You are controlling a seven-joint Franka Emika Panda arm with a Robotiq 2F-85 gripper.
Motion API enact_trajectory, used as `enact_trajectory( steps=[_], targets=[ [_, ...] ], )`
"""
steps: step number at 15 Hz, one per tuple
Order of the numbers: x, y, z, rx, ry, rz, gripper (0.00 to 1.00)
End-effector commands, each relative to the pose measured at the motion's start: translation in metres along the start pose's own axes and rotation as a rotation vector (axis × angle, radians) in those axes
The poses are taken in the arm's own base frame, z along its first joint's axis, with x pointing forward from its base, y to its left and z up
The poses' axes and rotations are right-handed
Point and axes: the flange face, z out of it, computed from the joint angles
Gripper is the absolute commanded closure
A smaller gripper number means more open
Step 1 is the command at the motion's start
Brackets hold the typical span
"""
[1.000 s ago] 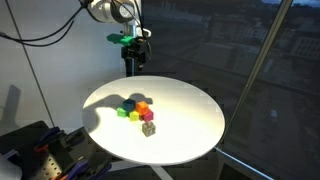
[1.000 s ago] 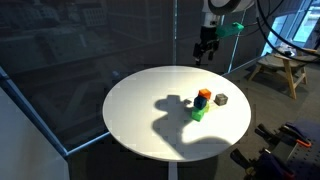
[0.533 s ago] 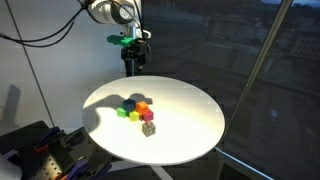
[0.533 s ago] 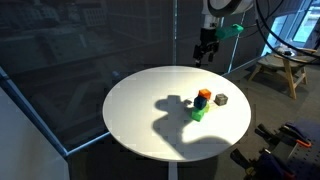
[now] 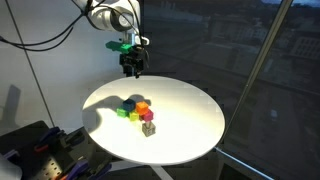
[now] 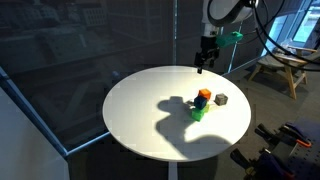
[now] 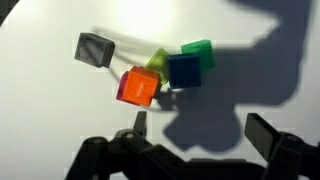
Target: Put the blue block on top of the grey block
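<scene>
The blue block [image 7: 183, 70] sits in a tight cluster of cubes in the wrist view, with a green cube [image 7: 198, 50] behind it, a yellow cube [image 7: 158, 62] beside it and an orange cube [image 7: 138, 87] in front. The grey block [image 7: 95, 48] lies apart from the cluster, alone on the white table; both exterior views show it [image 5: 148, 128] [image 6: 221, 100]. My gripper [image 7: 204, 130] hangs open high above the table's far edge [image 5: 130, 66] [image 6: 203, 64], empty, well away from the cubes.
The round white table [image 5: 190, 125] stands next to dark glass walls. The cluster of coloured cubes [image 5: 136, 108] lies near its middle. A wooden stool [image 6: 278, 70] stands behind, and black equipment [image 5: 40, 150] sits by the table's edge.
The gripper has come down a little toward the table and stays open. The cubes have not moved.
</scene>
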Motion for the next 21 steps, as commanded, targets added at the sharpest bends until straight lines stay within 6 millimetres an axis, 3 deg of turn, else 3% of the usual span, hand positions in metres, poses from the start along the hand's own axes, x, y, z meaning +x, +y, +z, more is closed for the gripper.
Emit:
enact_trajectory(
  steps=[1,12,21],
  targets=[
    [-0.005,0.000,0.013,-0.003,0.009,-0.027,0.00],
    [-0.016,-0.006,0.069,-0.007,0.005,-0.053,0.00],
    [-0.016,-0.003,0.094,-0.007,0.018,-0.036,0.00]
  ],
)
